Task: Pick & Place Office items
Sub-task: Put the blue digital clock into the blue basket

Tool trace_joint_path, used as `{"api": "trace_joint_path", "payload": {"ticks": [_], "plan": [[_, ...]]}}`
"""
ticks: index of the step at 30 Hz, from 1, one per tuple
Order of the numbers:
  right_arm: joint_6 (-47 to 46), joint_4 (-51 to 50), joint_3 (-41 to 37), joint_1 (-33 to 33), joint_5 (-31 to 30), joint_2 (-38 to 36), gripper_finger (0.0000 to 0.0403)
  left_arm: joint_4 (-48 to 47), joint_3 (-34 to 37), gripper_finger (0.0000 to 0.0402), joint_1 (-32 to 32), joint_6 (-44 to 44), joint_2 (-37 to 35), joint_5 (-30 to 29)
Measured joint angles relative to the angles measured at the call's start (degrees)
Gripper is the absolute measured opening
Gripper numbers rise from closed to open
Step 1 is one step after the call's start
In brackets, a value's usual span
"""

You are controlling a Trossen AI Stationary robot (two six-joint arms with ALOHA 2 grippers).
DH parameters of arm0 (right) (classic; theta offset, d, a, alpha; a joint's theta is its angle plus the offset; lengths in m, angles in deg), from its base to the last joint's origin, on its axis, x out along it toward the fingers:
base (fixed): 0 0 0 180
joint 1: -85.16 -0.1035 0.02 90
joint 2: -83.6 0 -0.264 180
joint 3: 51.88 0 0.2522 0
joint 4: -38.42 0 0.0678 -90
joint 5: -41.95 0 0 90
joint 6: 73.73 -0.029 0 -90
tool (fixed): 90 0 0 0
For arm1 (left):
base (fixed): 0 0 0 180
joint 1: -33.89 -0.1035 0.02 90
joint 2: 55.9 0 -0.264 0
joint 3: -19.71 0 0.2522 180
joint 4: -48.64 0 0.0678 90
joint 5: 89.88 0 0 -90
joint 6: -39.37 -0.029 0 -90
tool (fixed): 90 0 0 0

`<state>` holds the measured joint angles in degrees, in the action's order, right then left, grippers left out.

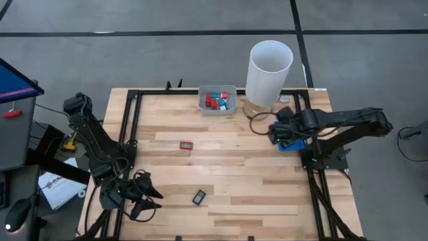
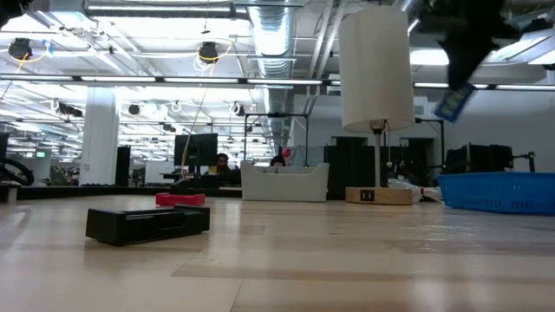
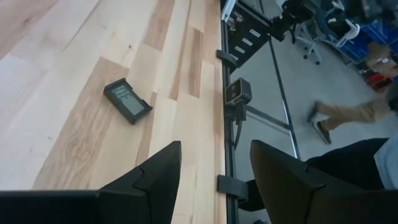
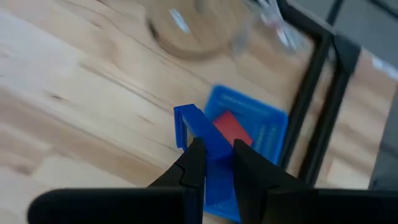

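My right gripper [image 4: 214, 149] hangs above the flat blue tray [image 4: 264, 134] at the table's right edge, shut on a flat blue framed piece [image 4: 196, 127]. A red piece [image 4: 231, 127] lies in that tray. My left gripper [image 3: 214, 162] waits open near the table's near left corner [image 1: 150, 194]. A black framed rectangle [image 1: 199, 197] lies flat on the wood just to its right, and a red framed one [image 1: 186, 144] lies mid-table. The grey tray [image 1: 231, 107] at the far edge holds red and blue blocks [image 1: 215, 100]. My right gripper pinches the blue framed piece between its two fingers by one end [image 4: 211, 142], coming from above and pointing down. The piece is lifted clear and hangs tilted below the fingers [image 2: 453, 102], above the blue tray [image 2: 499, 191].
A tall white cylinder [image 1: 269, 63] stands on a round wooden base [image 1: 251, 107] at the far edge, between the grey tray and the blue tray, with a cord looped beside it. Black frame rails [image 1: 130, 127] run along the table's left and right sides. Bare wood lies mid-table.
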<state>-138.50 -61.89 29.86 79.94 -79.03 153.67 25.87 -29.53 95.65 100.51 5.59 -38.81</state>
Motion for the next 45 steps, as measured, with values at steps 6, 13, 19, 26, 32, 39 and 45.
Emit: {"api": "trace_joint_path", "payload": {"ticks": [6,13,19,26,32,39,45], "plan": [[-8.7,0.3,-10.4,4.1,1.4,-7.4,0.0045,0.0,0.0,0.0188,0.0,2.2,0.0,-1.2],[-18.6,4.1,-19.6,6.9,1.8,-18.1,0.0045,0.5,0.0,0.0187,-0.3,2.6,0.0,-3.4],[-26.6,6.0,-25.9,7.7,1.3,-24.0,0.0045,0.5,0.0,0.0188,-1.2,2.6,0.0,-3.6],[-28.0,7.6,-27.5,8.8,0.8,-22.5,0.0045,1.5,0.0,0.0187,-1.5,2.6,0.0,-3.6],[-24.1,10.9,-27.5,10.3,2.1,-19.3,0.0053,1.9,0.0,0.0186,-1.5,2.8,0.0,-4.3],[-23.1,12.0,-27.5,10.3,2.2,-17.5,0.0076,3.1,0.0,0.0186,-1.5,2.8,0.0,-4.9],[-21.6,12.8,-27.5,10.1,2.1,-17.6,0.0079,3.1,0.0,0.0186,-1.5,2.8,0.0,-5.1]]}}
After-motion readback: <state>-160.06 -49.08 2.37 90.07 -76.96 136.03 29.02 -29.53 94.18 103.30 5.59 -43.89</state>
